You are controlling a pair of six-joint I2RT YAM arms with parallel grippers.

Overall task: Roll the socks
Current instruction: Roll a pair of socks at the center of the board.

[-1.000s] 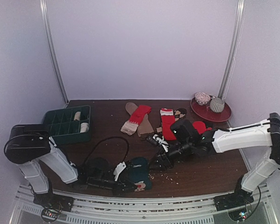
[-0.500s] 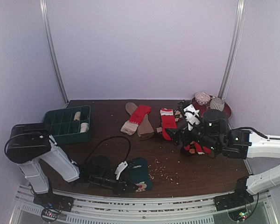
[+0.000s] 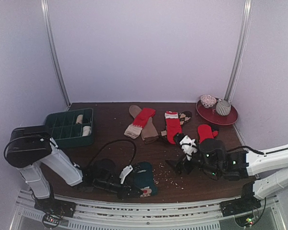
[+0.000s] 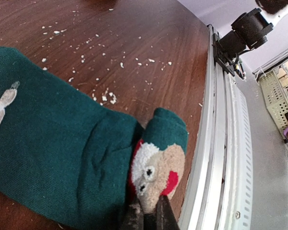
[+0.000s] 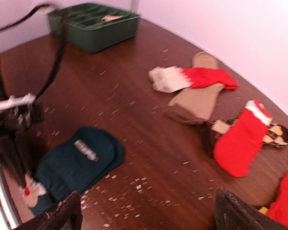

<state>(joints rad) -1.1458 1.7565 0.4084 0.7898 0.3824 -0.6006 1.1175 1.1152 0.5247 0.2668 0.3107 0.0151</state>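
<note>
Tray (image 3: 69, 140) left, socks (image 3: 173, 128) in the middle, plate (image 3: 229, 118) right.

light: soft, even | right wrist: motion-blurred | left wrist: edges perhaps warped

Surface: dark brown wooden table (image 3: 110, 122), with pale crumbs (image 3: 165, 173) scattered over the near middle
Back left: dark green plastic compartment tray (image 3: 72, 140)
Back right corner: dark red round plate (image 3: 216, 119)
Back centre: red sock with a pale cuff (image 3: 140, 120) lying across a flat brown sock (image 3: 149, 128); just right of them a red sock with a white cuff (image 3: 172, 127); further right a smaller red sock (image 3: 206, 132)
Near edge: dark teal fabric sock (image 3: 143, 175), lying flat; a thin black cable (image 3: 113, 142) loops just left of it
</note>
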